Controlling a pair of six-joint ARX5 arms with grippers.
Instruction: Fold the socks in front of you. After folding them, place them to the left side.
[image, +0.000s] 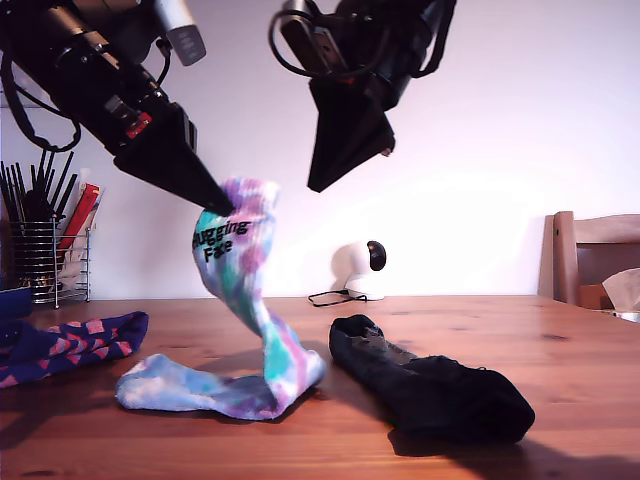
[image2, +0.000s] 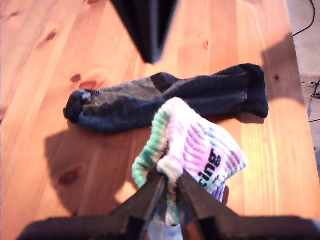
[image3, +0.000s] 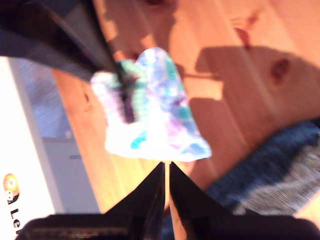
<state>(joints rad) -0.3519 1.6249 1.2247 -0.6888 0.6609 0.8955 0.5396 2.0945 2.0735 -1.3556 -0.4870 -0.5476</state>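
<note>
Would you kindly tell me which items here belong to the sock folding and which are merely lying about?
Job: tie-dye sock pinched in my first claw; black sock; navy-pink sock.

Bystanders: wire utensil holder, small white camera, wooden chair.

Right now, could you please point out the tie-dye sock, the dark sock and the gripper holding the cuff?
tie-dye sock (image: 262, 330): exterior view, on its hanging leg.
dark sock (image: 440, 395): exterior view, on its middle.
my first gripper (image2: 169, 186): first wrist view, between fingertips pinching the cuff.

"Hugging Face" on tie-dye sock (image: 232, 262)
</note>
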